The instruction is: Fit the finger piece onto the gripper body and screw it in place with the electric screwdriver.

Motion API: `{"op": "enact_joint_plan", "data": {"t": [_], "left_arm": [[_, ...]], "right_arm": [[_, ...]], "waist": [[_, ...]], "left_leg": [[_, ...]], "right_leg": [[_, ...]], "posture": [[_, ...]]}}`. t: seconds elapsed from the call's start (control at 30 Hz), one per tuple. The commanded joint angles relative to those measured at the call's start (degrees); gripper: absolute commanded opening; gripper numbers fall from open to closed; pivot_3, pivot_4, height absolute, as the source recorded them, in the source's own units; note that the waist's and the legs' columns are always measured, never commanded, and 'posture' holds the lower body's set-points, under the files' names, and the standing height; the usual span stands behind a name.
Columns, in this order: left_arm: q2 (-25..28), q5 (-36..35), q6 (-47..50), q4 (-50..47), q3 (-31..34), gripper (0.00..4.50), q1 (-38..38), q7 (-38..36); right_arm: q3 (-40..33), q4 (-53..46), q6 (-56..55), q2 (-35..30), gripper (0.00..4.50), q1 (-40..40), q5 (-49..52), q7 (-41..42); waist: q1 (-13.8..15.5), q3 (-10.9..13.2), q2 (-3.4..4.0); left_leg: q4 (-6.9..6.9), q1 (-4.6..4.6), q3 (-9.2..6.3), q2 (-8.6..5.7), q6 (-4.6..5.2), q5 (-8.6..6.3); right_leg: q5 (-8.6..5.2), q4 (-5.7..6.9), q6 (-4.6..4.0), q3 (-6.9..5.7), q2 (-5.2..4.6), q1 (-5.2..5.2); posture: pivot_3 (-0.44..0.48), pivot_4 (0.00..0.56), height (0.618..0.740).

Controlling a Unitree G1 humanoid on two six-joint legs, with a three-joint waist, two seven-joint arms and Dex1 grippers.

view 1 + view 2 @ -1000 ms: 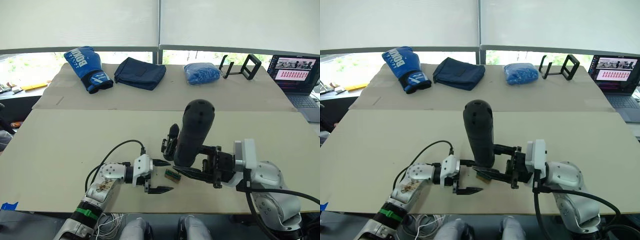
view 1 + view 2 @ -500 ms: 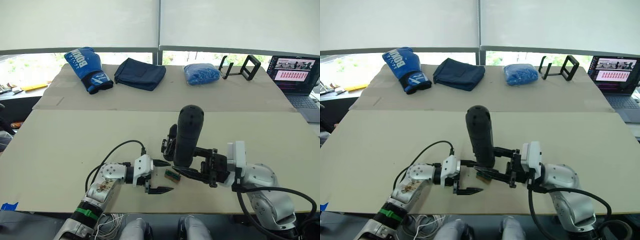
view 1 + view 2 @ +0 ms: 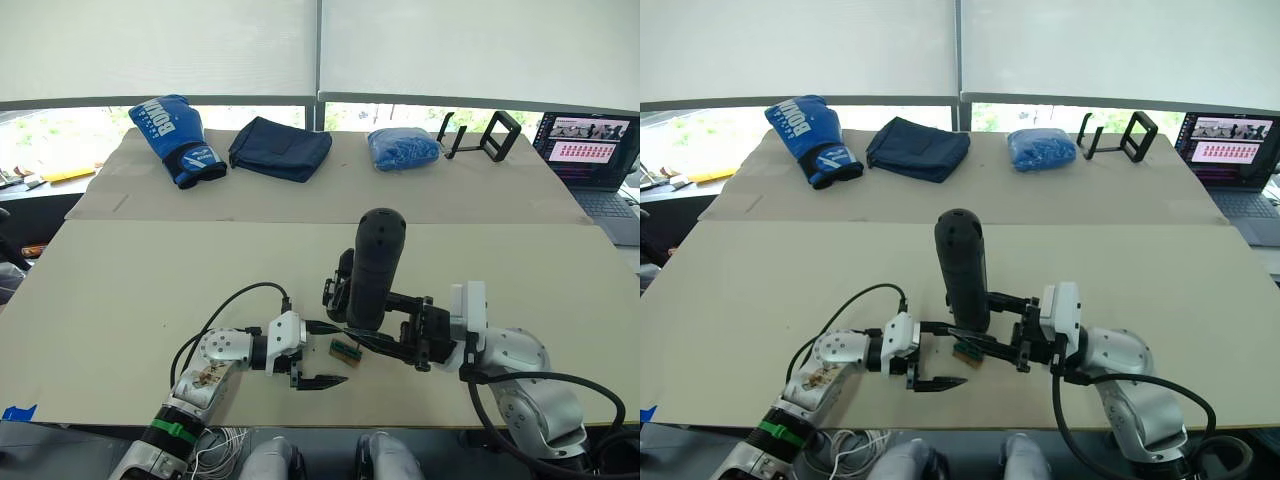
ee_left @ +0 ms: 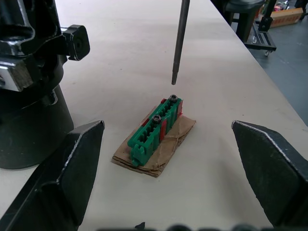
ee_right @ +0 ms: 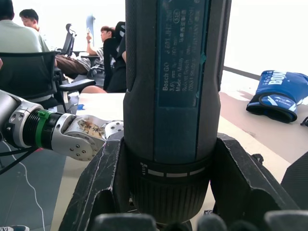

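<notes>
My right gripper [image 3: 372, 325] is shut on the electric screwdriver [image 3: 375, 262], a thick black cylinder held upright with its rounded end up. Its thin metal bit [image 4: 180, 38] points down, the tip just above a screw in the small green-and-brown block [image 4: 156, 129]. The gripper body [image 3: 340, 285], a black assembly with a round base, holds the screwdriver above the table and shows beside the block [image 4: 26, 96]. My left gripper [image 3: 325, 353] lies open on the table, its fingers either side of the block. The finger piece is hidden.
On the far table lie a blue boxing glove [image 3: 172, 135], a dark blue cloth [image 3: 280, 146], a blue bag [image 3: 403, 147] and a black stand [image 3: 482, 133]. A laptop [image 3: 592, 145] sits at the far right. People sit in the background [image 5: 29, 43].
My right arm has shifted left and down with the screwdriver, bringing it more upright over the green block. The left gripper has stayed still.
</notes>
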Motion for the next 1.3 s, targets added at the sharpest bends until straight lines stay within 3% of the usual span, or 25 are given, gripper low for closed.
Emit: {"op": "enact_joint_plan", "data": {"t": [0.03, 1.3], "left_arm": [[0.04, 0.17, 0.14, 0.2, -0.96, 4.5, 1.34, -0.03], [-0.15, 0.62, -1.22, 1.71, -1.48, 4.5, 1.99, 0.67]], "right_arm": [[0.12, -1.12, -3.08, 0.55, 1.91, -0.74, 0.55, 0.14], [-0.06, 0.04, -4.97, -0.67, 1.91, -0.35, 0.39, 1.06]], "waist": [[0.0, 0.0, 0.0], [0.02, 0.0, 0.0]], "left_leg": [[0.0, 0.01, 0.0, 0.0, 0.0, 0.0], [-0.01, 0.01, -0.06, 0.02, 0.1, -0.07]], "right_leg": [[0.0, 0.0, 0.0, 0.0, 0.0, 0.0], [0.0, -0.05, 0.0, -0.03, -0.1, 0.03]], "posture": [[0.0, 0.15, 0.74], [0.0, 0.15, 0.74]]}}
